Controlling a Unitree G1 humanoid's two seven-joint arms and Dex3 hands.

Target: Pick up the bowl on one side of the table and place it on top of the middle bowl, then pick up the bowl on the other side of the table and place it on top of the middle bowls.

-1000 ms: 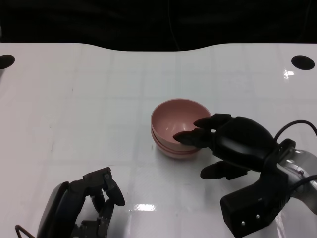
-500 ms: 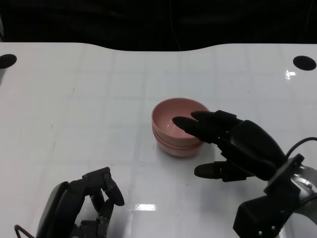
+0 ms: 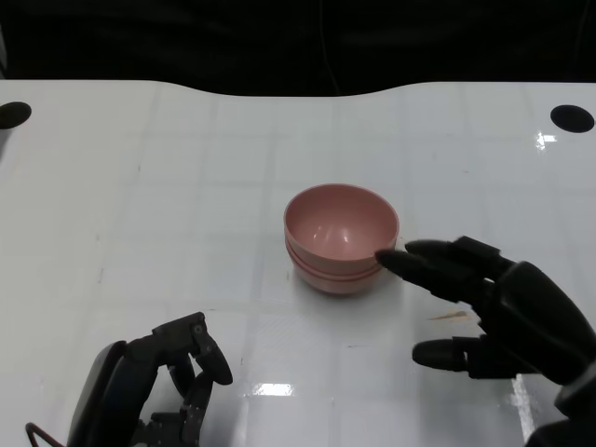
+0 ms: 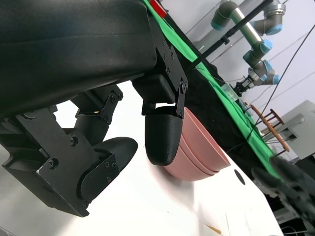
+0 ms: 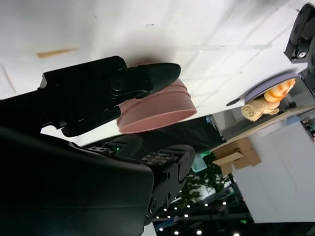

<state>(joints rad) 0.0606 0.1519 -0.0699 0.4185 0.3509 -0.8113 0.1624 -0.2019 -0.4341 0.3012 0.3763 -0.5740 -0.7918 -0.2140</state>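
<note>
A stack of pink bowls (image 3: pixel 341 237) stands in the middle of the white table (image 3: pixel 186 186), nested one in another. My right hand (image 3: pixel 498 307) hovers just right of the stack and nearer to me, fingers spread and holding nothing; its fingertips (image 3: pixel 396 263) almost reach the rim. My left hand (image 3: pixel 163 391) sits low at the near left edge, fingers curled in, holding nothing. The left wrist view shows the pink bowls (image 4: pixel 199 155) beyond my left hand's fingers (image 4: pixel 165 132). In the right wrist view the bowls (image 5: pixel 157 108) lie just past my right hand's fingers (image 5: pixel 123 83).
Two dark round holes mark the table's far corners, one left (image 3: pixel 13 115) and one right (image 3: pixel 569 117). A small tan sliver (image 3: pixel 453 318) lies on the table by my right hand. A black backdrop runs beyond the far edge.
My right hand has let go of the top bowl and drawn back toward me and to the right, fingers closing slightly. The bowl stays nested on the stack. My left hand has not moved.
</note>
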